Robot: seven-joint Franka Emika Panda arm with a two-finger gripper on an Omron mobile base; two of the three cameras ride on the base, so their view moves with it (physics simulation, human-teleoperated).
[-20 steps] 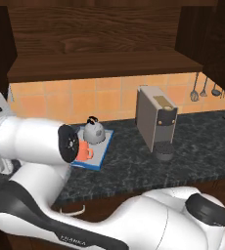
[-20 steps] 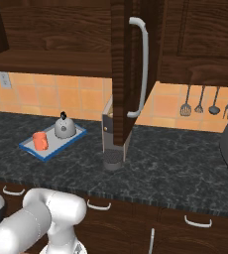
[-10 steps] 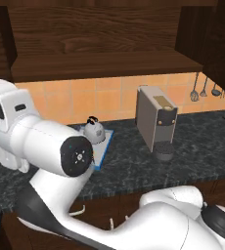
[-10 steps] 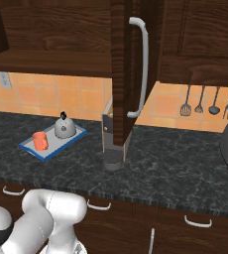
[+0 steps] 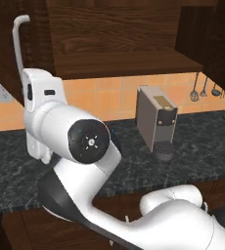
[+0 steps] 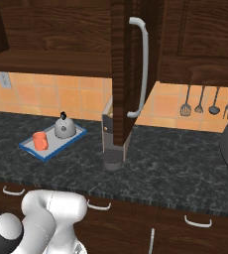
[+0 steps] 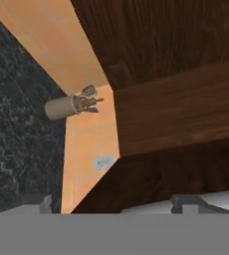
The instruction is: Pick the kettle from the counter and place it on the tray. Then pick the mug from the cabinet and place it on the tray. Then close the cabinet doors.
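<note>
Left base view: one grey-brown coffee machine [image 5: 157, 121] stands right of centre on the dark worktop [image 5: 197, 141].

Right base view: at left, the blue-rimmed tray [image 6: 35, 151] holds one kettle [image 6: 64, 127] and one orange mug [image 6: 39, 141]. One cabinet door [image 6: 124, 69] hangs open at centre.

Hand view: one utensil holder [image 7: 61, 106] sits at centre left; the pincer stands wide open, empty.

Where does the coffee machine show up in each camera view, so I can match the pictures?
Left base view: the coffee machine stands right of centre on the counter, past the arm.
Right base view: near the centre, mostly hidden behind the open cabinet door; its base shows below the door.
Hand view: not in it.
Shared landmark: the orange tiled wall.
</note>
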